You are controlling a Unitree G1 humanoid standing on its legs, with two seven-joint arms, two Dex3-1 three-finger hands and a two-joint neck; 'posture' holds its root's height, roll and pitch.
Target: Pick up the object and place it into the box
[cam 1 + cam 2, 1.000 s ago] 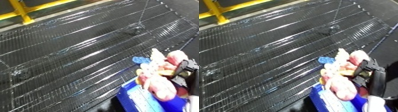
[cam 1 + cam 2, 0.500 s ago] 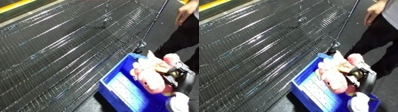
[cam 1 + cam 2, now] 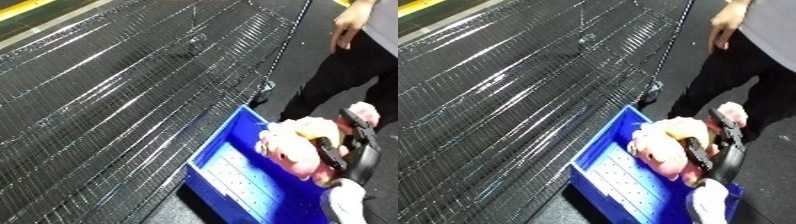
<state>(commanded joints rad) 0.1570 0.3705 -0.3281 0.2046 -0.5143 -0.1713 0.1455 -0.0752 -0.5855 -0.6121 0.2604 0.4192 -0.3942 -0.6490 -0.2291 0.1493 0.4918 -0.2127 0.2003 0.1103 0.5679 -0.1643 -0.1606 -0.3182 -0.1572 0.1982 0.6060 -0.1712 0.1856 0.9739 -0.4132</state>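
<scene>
Nearest me, my right hand point(image 3: 342, 150) has its black fingers curled round the pink soft toy point(image 3: 298, 147), which I am holding over the far end of the blue bin point(image 3: 226, 175) so that it should drop inside when I let go (my left hand shows in neither view, so I say nothing of it). Past the bin lies the black wire mesh table point(image 3: 124, 85), with the yellow strip point(image 3: 27, 7) beyond; I can read no label or writing anywhere.
</scene>
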